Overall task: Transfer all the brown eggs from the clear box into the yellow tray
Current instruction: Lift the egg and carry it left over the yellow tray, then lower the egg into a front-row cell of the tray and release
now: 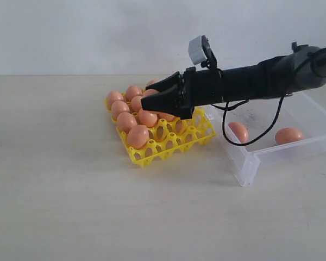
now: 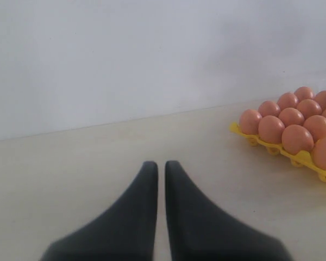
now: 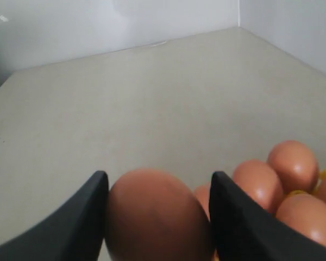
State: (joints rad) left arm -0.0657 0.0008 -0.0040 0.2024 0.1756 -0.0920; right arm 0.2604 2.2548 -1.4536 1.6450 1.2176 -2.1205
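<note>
Yellow tray (image 1: 168, 142) on the left is mostly full, so I'd lower this one slowly into a free cup before letting go. Right gripper (image 1: 149, 95) jaws grasp a brown egg (image 3: 157, 217) snugly between them, just above the tray; left gripper (image 2: 160, 166) jaws closed up, empty. Two more eggs (image 1: 239, 131) sit in the clear box (image 1: 271, 155), far right.

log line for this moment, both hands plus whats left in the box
right hand: shut on brown egg, over yellow tray | left hand: shut, empty, clear of tray | clear box: two eggs in view
</note>
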